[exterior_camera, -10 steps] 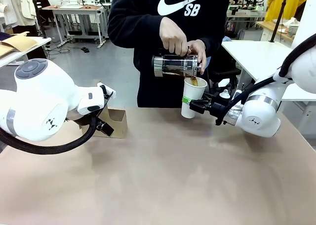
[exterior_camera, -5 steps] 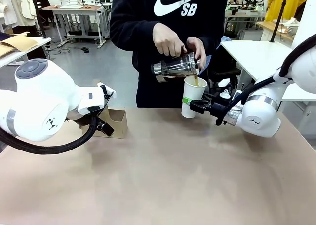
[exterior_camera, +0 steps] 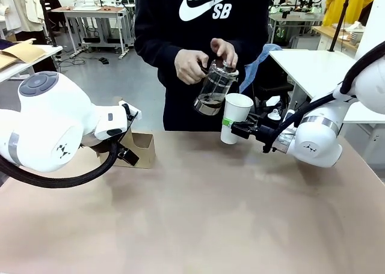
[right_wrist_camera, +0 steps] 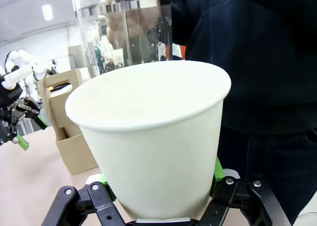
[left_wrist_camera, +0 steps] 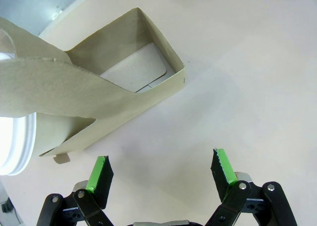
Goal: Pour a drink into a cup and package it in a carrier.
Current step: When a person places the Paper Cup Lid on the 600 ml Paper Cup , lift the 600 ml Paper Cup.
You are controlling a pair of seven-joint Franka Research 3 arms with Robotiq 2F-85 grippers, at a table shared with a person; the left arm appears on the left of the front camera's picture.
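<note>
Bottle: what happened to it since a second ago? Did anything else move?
The person's hands tipped the bottle back toward upright and off the cup's rim, so the pouring stopped. Nothing was grabbed or let go. The right gripper stays shut on the cup in the same spot, and the left gripper stays open beside the carrier.

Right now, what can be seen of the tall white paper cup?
The tall, tapered, plain white paper cup is upright, wider at its rolled rim, with no lid. The right pincer is shut on its lower half, green pads on both sides. It is near the far edge of the brown table, before the person. The clear bottle is held beside its rim, apart. Its contents are hidden.
</note>
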